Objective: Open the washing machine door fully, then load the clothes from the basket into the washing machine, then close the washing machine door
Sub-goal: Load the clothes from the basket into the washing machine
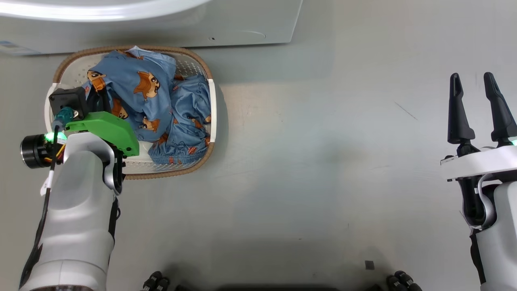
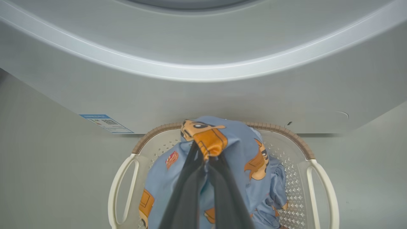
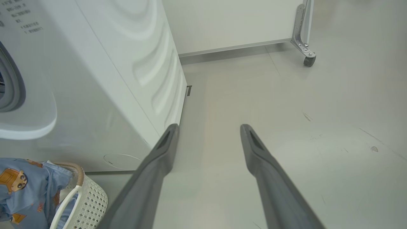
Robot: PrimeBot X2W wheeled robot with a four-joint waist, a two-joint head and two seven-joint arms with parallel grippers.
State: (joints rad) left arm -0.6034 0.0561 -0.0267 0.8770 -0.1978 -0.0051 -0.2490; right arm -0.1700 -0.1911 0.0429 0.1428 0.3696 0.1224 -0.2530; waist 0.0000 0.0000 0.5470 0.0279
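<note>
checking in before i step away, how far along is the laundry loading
Done: the washing machine shows its grey gasket bare, so the door seems open. In hand: the left gripper is shut on one of the clothes, held above the basket. Left: more clothes lie in the basket, the right gripper hangs open over the floor, and the door needs closing afterwards.

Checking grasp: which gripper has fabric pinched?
The left gripper, shut on the clothes over the basket; the right gripper is open and empty over the floor.
</note>
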